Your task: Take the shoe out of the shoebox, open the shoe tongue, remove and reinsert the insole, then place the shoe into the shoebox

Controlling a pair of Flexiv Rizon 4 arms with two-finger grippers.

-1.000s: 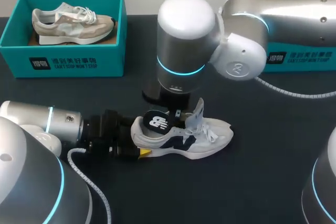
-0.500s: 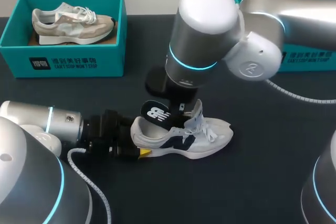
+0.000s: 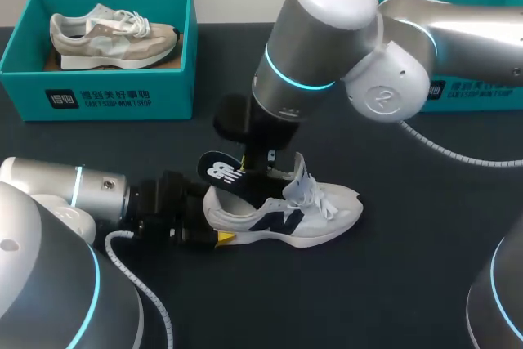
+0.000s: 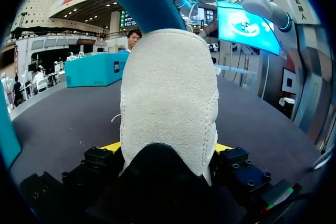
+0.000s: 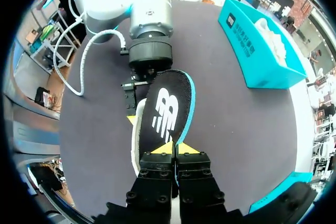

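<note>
Black insole (image 5: 167, 109) inside right gripper (image 5: 174, 148), above shoe (image 3: 288, 215).

Head view: high behind, looking down on counter (image 3: 392, 284); shoe (image 3: 286, 214) at 6 o'clock. Left wrist: level, tight on its heel. Right wrist: close above it. All share it.

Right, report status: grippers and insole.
Left gripper shut on shoe heel. Right gripper shut on insole, heel end raised out of shoe. Nothing obstructing; other shoe sits in far shoebox.
</note>
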